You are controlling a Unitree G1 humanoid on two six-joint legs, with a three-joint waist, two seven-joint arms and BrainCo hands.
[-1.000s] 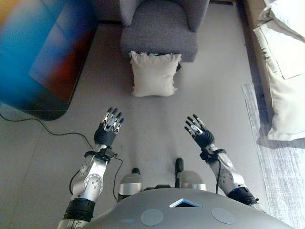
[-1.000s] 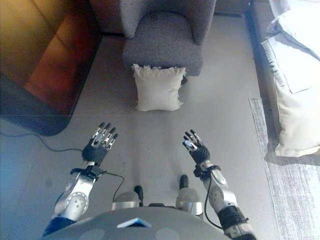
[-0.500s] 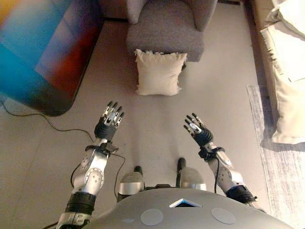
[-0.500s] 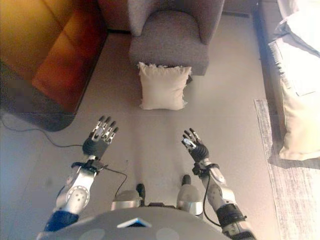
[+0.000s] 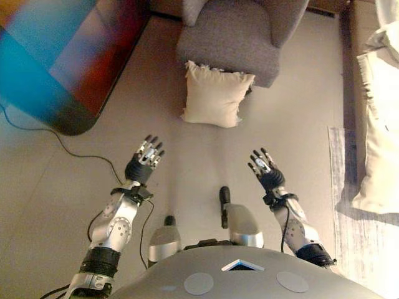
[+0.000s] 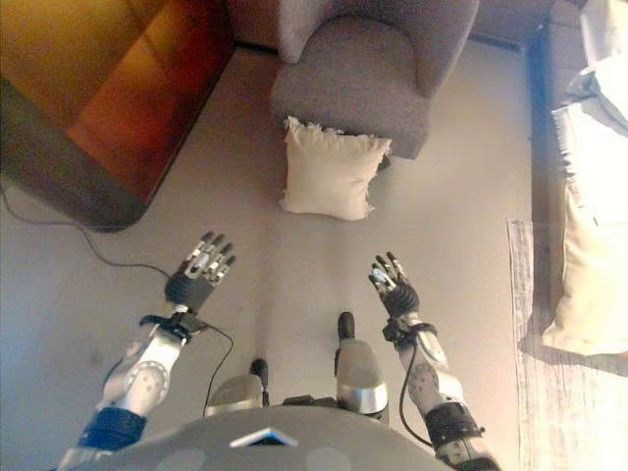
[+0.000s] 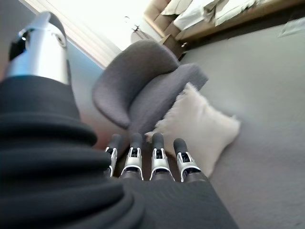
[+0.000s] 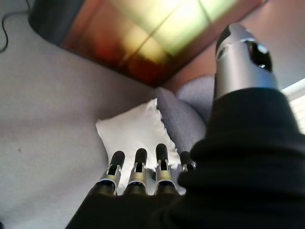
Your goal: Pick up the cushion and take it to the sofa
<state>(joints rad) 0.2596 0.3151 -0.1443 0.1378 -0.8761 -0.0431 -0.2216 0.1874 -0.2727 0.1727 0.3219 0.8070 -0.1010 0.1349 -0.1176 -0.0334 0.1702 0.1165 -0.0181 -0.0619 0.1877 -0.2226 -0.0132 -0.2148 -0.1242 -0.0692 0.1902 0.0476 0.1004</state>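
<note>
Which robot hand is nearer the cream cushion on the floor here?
The right robot hand is nearer. The left robot hand is below the cushion and to its left, the right robot hand below and to its right. Both are open, apart from it.

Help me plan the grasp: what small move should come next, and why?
Probably step closer. The cushion leans on the grey armchair, untouched, while the left hand and right hand hang open well short of it.

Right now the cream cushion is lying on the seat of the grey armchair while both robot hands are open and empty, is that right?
Not quite: the left eye view shows the cream cushion on the floor, leaning against the grey armchair, not on its seat. Left robot hand and right robot hand are open and empty.
</note>
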